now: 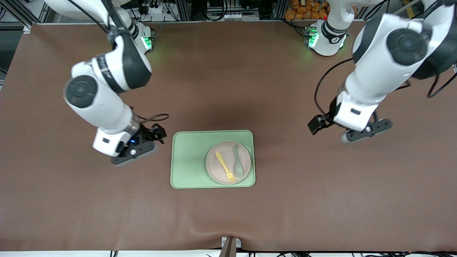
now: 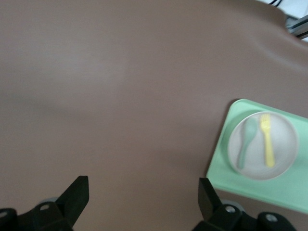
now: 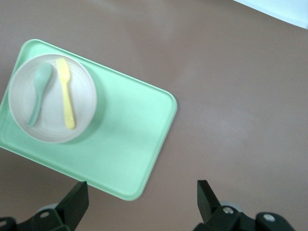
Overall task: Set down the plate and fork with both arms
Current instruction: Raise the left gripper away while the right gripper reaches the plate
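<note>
The off-white plate point(image 1: 226, 150) sits on the pale green tray point(image 1: 189, 160), at the tray's end toward the left arm. The yellow fork point(image 1: 225, 166) lies on the plate beside a pale green spoon point(image 1: 238, 162). My right gripper point(image 1: 157, 135) is open and empty, over the table beside the tray's other end. In the right wrist view a corner of the tray point(image 3: 130, 139) lies under the gripper point(image 3: 140, 199), with the plate point(image 3: 84, 91) and fork point(image 3: 66, 94) farther off. My left gripper point(image 1: 317, 125) is open and empty over bare table. The left wrist view shows this gripper point(image 2: 143, 197), the plate point(image 2: 284, 139) and the fork point(image 2: 267, 144).
The brown table mat point(image 1: 228, 221) covers the whole table. The arms' green-lit bases point(image 1: 323, 39) stand at the table's edge farthest from the front camera. A small bracket point(image 1: 230, 244) sits at the nearest edge.
</note>
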Controlling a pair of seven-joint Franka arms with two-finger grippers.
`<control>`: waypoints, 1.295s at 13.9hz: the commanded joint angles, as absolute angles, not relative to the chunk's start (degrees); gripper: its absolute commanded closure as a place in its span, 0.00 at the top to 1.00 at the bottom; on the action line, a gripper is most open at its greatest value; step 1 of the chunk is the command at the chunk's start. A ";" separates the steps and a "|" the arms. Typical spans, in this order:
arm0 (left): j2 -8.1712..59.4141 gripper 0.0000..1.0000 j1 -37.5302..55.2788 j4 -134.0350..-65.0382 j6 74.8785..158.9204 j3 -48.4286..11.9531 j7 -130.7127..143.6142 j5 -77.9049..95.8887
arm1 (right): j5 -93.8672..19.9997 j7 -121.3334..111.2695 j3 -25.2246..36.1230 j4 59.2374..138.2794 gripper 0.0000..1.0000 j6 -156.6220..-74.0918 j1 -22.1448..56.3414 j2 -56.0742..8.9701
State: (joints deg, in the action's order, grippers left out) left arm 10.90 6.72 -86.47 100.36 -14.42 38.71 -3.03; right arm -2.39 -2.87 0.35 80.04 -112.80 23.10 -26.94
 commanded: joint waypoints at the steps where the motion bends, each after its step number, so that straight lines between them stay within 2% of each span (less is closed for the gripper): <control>1: 5.20 1.00 2.83 -88.59 94.33 -14.50 32.11 -3.43 | -3.25 -0.37 0.97 68.76 1.00 -112.93 26.79 -36.71; 7: -0.70 1.00 -0.27 -88.85 86.31 -15.38 28.57 -3.16 | -3.16 3.25 0.97 66.71 0.94 -127.78 31.11 -46.22; 9: -1.05 1.00 0.96 -88.86 86.22 -13.03 26.12 -3.16 | -3.08 3.43 0.97 66.71 0.86 -129.01 31.99 -48.33; 11: -1.40 1.00 2.63 -88.86 85.44 -8.02 19.63 -3.08 | -2.99 3.52 1.05 66.88 0.81 -132.17 32.78 -50.44; 12: -1.41 1.00 2.64 -88.77 85.17 -6.95 17.77 -3.08 | -2.81 3.43 1.05 66.88 0.65 -133.49 33.31 -51.32; 14: -1.84 1.00 2.72 -89.03 84.99 -5.19 15.22 -3.08 | -2.81 3.43 1.06 66.80 0.51 -136.57 33.57 -52.64; 18: -2.37 1.00 3.16 -89.30 84.99 -3.16 14.33 -2.20 | -2.81 3.52 1.14 66.80 0.49 -137.72 33.93 -54.22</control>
State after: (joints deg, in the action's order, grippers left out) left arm -0.32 2.07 -87.82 85.40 -4.19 15.03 -2.94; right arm -2.53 2.85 0.43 69.43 -137.46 33.24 -52.31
